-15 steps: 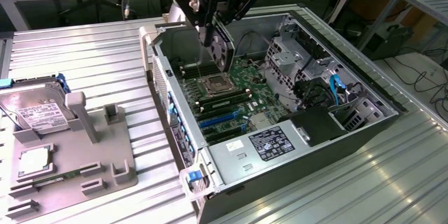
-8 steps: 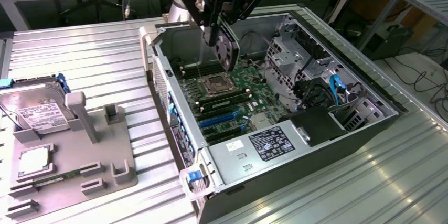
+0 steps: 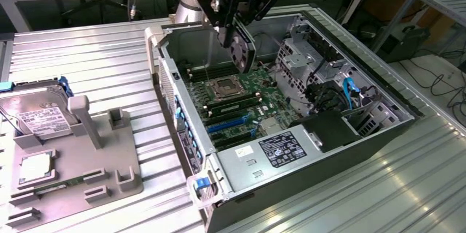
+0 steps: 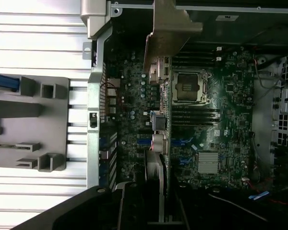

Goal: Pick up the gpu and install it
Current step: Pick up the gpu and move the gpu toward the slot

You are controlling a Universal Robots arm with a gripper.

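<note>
My gripper (image 3: pixel 234 28) is shut on the gpu (image 3: pixel 241 53), a thin card with a black round fan on one face. The card hangs upright above the open computer case (image 3: pixel 182 129), over the motherboard (image 3: pixel 240 102) near the CPU socket (image 3: pixel 222 87), clear of the board. In the wrist view the gpu (image 4: pixel 159 134) appears edge-on between my gripper (image 4: pixel 156 203) and the motherboard (image 4: pixel 221 105), its silver bracket (image 4: pixel 170 33) at the far end by the case's rear wall. Blue expansion slots (image 3: pixel 229 125) lie on the board below.
A grey holder tray (image 3: pixel 80 189) sits on the ribbed metal table at the exterior view's left, with a silver hard drive (image 3: pixel 40 115) and a memory stick (image 3: pixel 69 181) in it. Inside the case are a power supply (image 3: pixel 280 148), drive cage (image 3: pixel 309 53) and cables (image 3: pixel 346 94).
</note>
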